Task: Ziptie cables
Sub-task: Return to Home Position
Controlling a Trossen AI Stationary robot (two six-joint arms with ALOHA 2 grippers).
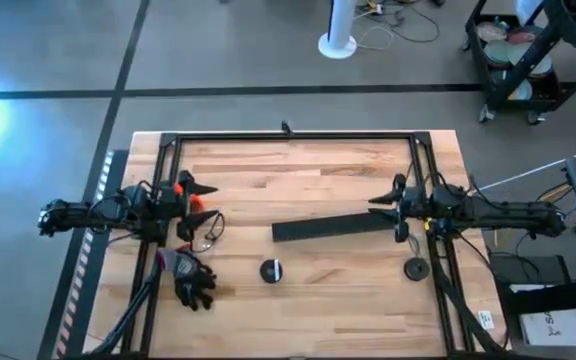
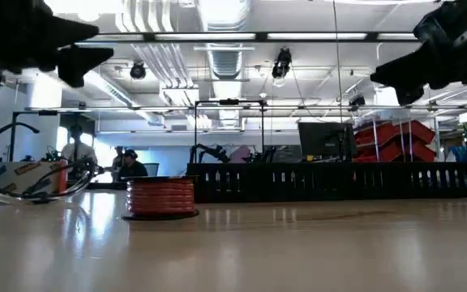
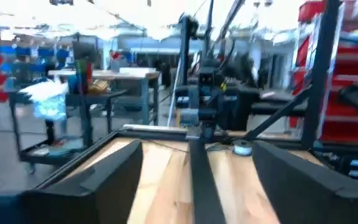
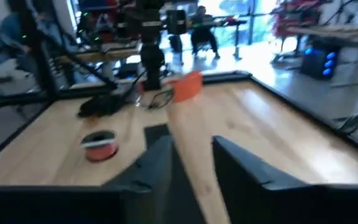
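A thin black cable loop (image 1: 205, 228) lies on the wood at the table's left, with an orange piece (image 1: 194, 201) beside it; the loop (image 4: 160, 98) also shows in the right wrist view. My left gripper (image 1: 204, 200) hangs open above the loop, clear of the table (image 1: 298, 170). My right gripper (image 1: 386, 212) hangs open at the table's right, over the right end of a long black bar (image 1: 333, 227). The two grippers face each other along the bar (image 3: 199, 180). No ziptie can be made out.
A dark bundle with a pink patch (image 1: 190, 280) lies near the left front. A round orange-red spool (image 2: 160, 197) stands at the front middle, and a black disc (image 1: 416, 267) at the front right. A black frame (image 1: 288, 137) edges the table.
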